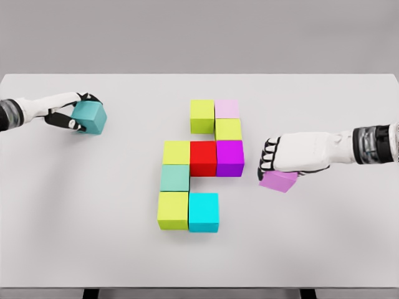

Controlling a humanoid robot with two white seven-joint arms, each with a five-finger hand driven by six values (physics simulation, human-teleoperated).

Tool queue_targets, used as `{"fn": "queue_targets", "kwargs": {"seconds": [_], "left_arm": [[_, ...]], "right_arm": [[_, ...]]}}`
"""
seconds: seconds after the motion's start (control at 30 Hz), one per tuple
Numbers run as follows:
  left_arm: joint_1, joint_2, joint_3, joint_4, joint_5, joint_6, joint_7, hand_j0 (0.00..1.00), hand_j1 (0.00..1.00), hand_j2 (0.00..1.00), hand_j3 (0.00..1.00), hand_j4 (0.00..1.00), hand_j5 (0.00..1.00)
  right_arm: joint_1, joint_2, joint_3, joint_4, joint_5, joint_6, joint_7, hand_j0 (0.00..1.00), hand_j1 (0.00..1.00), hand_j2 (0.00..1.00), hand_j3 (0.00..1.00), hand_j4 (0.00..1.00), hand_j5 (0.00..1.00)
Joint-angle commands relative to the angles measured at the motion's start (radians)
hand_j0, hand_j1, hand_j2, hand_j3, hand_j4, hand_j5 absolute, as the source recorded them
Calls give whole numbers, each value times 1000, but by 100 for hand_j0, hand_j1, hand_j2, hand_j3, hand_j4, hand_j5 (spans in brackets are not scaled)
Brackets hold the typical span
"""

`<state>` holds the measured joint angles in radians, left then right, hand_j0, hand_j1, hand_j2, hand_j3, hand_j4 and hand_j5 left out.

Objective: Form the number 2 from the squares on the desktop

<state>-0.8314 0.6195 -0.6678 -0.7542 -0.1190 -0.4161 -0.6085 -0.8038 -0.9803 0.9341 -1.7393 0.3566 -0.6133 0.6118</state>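
Head view shows the number 2 mostly built mid-table, while the left hand grips a teal block and the right hand grips a purple block, both not yet placed.

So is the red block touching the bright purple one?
Touching. The head view shows the red block and the bright purple block side by side with their edges meeting, no table showing between them.

Matt, smooth cubes on a matt white table.
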Motion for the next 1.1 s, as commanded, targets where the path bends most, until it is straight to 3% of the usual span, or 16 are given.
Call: {"fn": "queue_targets", "kwargs": {"seconds": [0.0, 0.23, 0.33, 0.83, 0.9, 0.93, 1.07], "left_arm": [[0, -30, -12, -19, 21, -3, -2, 52, 52, 52, 52, 52, 52], [6, -52, -13, -40, 133, -4, -2, 53, 53, 53, 53, 53, 53], [8, -72, -13, -42, 171, -4, -2, 52, 52, 52, 52, 52, 52], [12, -92, -18, -192, 187, 23, -2, 49, 49, 49, 49, 49, 49], [12, -84, -19, -220, 187, 48, -2, 49, 49, 49, 49, 49, 49], [12, -84, -21, -220, 187, 48, -2, 49, 49, 49, 49, 49, 49], [31, -84, -21, -280, 187, 66, -2, 50, 50, 50, 50, 50, 50]], "right_arm": [[0, 0, 31, -19, -4, 2, -1, 53, 53, 53, 53, 53, 53], [-49, 51, 176, -20, -1, 2, -1, 53, 53, 53, 53, 53, 53], [-52, 57, 195, -22, -1, 2, -1, 53, 53, 53, 53, 53, 53], [-91, 97, 238, -22, -2, 2, -1, 57, 57, 57, 57, 57, 57], [-95, 97, 238, -22, -2, 2, -1, 68, 68, 68, 68, 68, 68], [-95, 95, 236, -22, -1, 2, -1, 100, 100, 100, 100, 100, 100], [-110, 81, 235, -22, -2, 2, -1, 100, 100, 100, 100, 100, 100]]}}
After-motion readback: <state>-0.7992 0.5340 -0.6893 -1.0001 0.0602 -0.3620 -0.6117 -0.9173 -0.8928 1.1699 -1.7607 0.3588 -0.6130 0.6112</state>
